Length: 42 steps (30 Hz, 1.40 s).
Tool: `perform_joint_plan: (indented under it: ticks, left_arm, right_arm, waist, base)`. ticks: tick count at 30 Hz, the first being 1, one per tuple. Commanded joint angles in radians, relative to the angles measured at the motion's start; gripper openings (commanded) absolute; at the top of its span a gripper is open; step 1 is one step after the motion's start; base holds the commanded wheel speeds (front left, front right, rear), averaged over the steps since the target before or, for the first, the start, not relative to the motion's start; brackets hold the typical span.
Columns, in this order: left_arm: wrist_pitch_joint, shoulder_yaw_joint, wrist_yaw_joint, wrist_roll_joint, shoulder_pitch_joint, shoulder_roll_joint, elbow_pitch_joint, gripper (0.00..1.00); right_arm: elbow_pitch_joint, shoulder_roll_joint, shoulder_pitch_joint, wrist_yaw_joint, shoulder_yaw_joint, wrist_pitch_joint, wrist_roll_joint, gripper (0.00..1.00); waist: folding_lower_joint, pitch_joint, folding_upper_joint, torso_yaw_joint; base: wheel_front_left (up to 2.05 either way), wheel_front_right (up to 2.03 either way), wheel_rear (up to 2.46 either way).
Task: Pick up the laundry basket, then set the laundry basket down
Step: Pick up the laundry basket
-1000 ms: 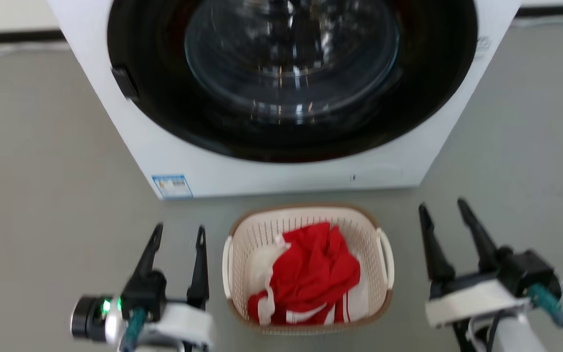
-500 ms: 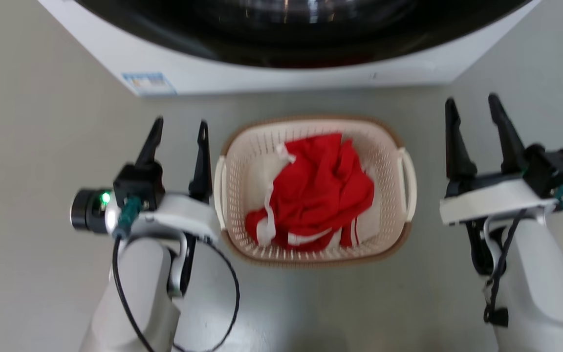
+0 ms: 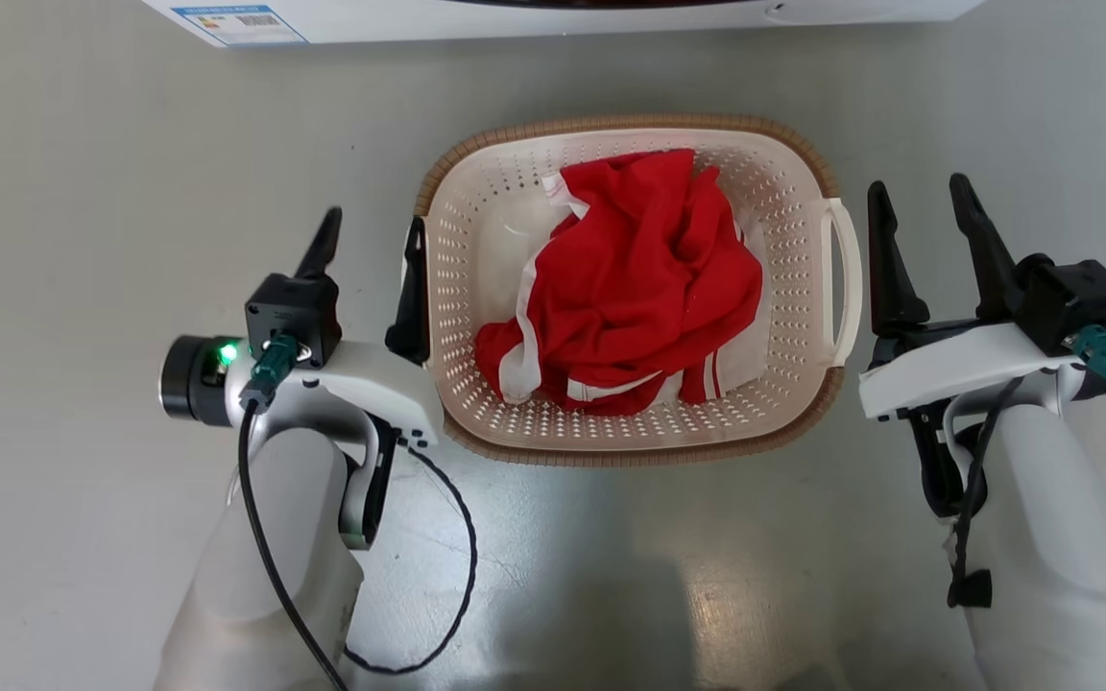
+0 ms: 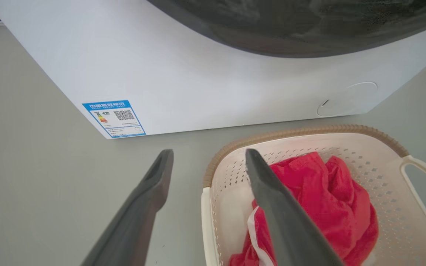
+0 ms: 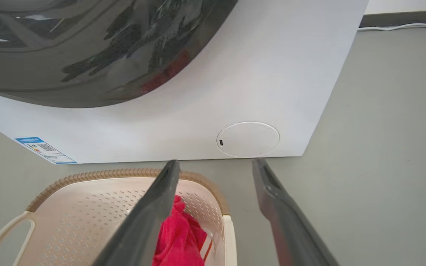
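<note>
Left end effector (image 3: 373, 218) wide, empty, right end effector (image 3: 916, 182) alike, one laundry basket (image 3: 611, 126) between, perhaps one red garment (image 3: 639, 269) inside.

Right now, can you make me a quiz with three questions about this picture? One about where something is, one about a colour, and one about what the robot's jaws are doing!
1. Where is the laundry basket, compared with the washing machine?
A) inside it
B) on the floor in front of it
C) on top of it

2. What colour is the cloth in the basket?
A) red with white trim
B) blue
C) green

3. How do both arms' jaws stand?
A) shut on the cloth
B) shut tight and empty
C) open

Answers:
1 B: the head view shows it on the grey floor just before the machine's base.
2 A: its folds are red, with white stripes.
3 C: each pair stands wide apart beside the basket.
</note>
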Motion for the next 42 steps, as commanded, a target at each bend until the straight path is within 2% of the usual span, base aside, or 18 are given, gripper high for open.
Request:
perform_joint_plan:
  ticks: [1,10,19,42]
  left_arm:
    - [-0.005,0.016,-0.010,-0.015,-0.008,0.016,0.003,1.00]
    - [-0.005,-0.019,-0.022,-0.053,-0.054,0.016,0.133,1.00]
    - [-0.005,-0.045,-0.028,-0.122,-0.110,0.016,0.264,1.00]
    - [-0.005,-0.102,-0.034,-0.214,-0.215,0.016,0.429,1.00]
  right_arm:
    - [0.002,0.006,-0.007,0.007,0.012,-0.011,0.003,1.00]
    - [0.126,0.006,-0.049,0.007,-0.001,-0.011,0.005,1.00]
    - [0.244,0.006,-0.099,0.007,0.030,-0.011,0.028,1.00]
    - [0.382,0.006,-0.186,0.007,0.072,-0.011,0.032,1.00]
  waist:
    - [0.0000,0.010,0.0000,-0.004]
    - [0.0000,0.058,0.0000,-0.013]
    - [0.0000,0.108,0.0000,-0.011]
    - [0.0000,0.206,0.0000,0.005]
  base:
    - [0.00,0.00,0.00]
    - [0.00,0.00,0.00]
    - [0.00,0.00,0.00]
    - [0.00,0.00,0.00]
